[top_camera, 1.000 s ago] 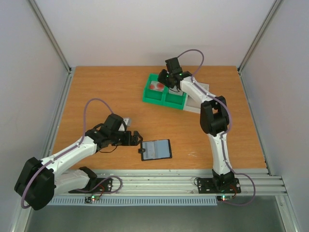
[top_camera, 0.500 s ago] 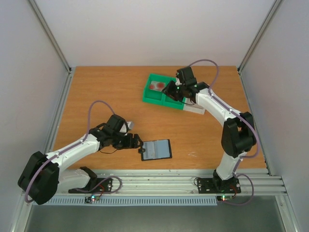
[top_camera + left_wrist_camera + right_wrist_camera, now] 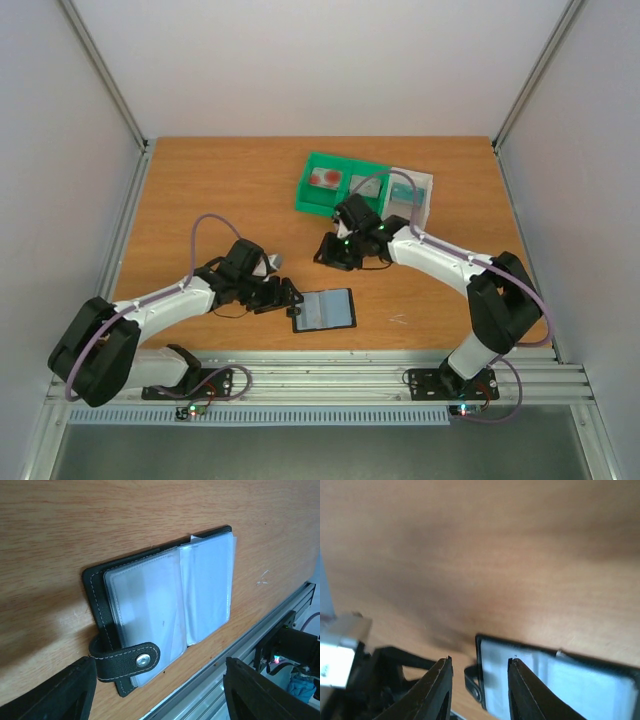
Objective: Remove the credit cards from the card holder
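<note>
Left wrist view: left gripper (image 3: 157,685), jaws wide, is flanking the card holder (image 3: 160,605) at its strap (image 3: 125,662), likely to pin it; right gripper (image 3: 480,662), narrow and empty, is hovering nearby.

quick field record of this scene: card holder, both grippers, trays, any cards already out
card holder: lies open on the table, clear sleeves up, near the front edge
left gripper: open, at the holder's strap end, gripping nothing
right gripper: jaws apart, empty, behind the holder
green tray: card with red marks in its left-hand compartment
white tray: beside the green tray
</note>
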`<state>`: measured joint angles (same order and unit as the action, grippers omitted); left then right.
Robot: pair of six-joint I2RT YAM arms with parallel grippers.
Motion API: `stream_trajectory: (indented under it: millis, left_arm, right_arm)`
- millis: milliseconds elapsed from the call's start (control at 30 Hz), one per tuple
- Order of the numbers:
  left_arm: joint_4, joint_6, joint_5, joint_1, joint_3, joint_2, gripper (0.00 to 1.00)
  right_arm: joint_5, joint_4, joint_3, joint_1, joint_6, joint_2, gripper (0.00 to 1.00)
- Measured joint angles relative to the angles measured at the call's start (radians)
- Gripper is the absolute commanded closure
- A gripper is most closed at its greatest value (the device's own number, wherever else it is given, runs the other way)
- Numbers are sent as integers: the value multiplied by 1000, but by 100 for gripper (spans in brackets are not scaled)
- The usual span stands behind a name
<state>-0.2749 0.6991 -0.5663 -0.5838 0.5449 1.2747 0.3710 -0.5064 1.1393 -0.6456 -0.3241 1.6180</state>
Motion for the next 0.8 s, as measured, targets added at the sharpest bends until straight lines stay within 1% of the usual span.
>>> stream_trajectory:
  millis: [133, 233, 433, 600, 800]
  left_arm:
    - [23, 12, -3, 0, -11, 2, 33]
    - [28, 19, 0, 0, -25, 3, 36]
    - [33, 26, 9, 0, -39, 14, 43]
    - [39, 28, 33, 0, -45, 13, 50]
    - [15, 23, 79, 0, -56, -35, 50]
  right_arm:
    - [3, 13, -45, -80, 3, 7, 68]
    - [-1, 23, -82, -119, 3, 18, 68]
    - [-8, 42, -162, -154, 2, 35, 69]
    - [-20, 56, -194, -185, 2, 44, 70]
    - [-15, 82, -197, -204, 2, 91, 75]
